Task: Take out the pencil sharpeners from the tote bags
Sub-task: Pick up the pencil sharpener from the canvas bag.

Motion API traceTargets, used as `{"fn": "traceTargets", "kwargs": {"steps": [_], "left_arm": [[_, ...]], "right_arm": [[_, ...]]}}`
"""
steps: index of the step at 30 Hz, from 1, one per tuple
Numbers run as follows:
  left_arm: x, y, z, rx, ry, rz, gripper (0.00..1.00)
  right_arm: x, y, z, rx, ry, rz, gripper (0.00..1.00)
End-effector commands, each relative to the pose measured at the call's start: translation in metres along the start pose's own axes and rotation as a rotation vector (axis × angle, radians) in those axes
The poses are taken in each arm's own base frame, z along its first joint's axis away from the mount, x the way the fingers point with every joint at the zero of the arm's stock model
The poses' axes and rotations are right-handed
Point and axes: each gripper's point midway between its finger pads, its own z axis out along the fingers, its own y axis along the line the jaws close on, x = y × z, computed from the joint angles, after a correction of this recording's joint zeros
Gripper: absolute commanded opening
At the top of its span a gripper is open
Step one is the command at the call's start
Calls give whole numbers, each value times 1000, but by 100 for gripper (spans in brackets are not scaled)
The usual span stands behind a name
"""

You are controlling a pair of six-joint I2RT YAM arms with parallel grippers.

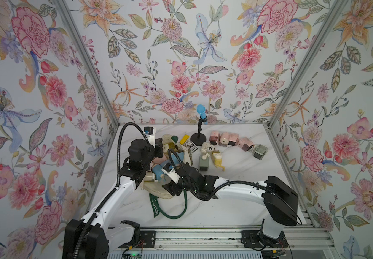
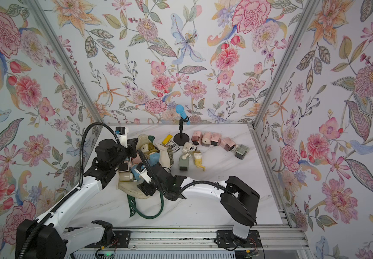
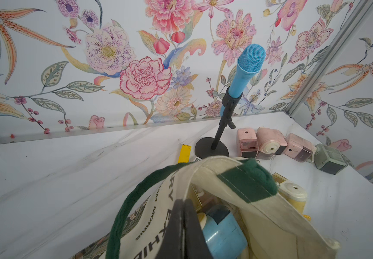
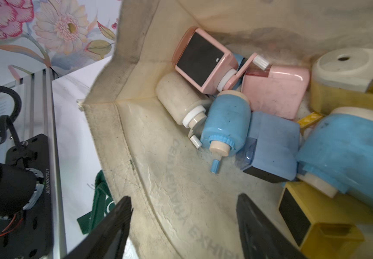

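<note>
Pencil sharpeners (image 4: 226, 125) heaped inside tote bag (image 4: 158, 179), left-centre of worktop (image 1: 226, 201); others loose at far right. Left end effector (image 3: 181, 226) clenched on tote bag rim; right end effector (image 4: 183, 199) released, spread at bag mouth.

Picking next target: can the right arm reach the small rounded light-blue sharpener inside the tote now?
Probably yes. The right gripper sits at the mouth of the tote bag, jaws open, with only bare canvas between it and the light-blue sharpener. The left gripper holds the rim up.
</note>
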Motion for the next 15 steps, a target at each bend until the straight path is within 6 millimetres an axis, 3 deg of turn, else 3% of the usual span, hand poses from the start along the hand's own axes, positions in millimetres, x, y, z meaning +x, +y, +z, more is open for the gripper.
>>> {"fn": "traceTargets", "kwargs": {"steps": [1, 6, 15], "left_arm": [[-15, -11, -5, 23, -58, 20, 0], [-16, -12, -3, 34, -37, 1, 0], [-21, -8, -6, 1, -41, -7, 0]], "right_arm": [[-29, 3, 10, -8, -65, -29, 74], [-39, 0, 28, -53, -88, -32, 73], [-61, -23, 55, 14, -65, 16, 75]]}}
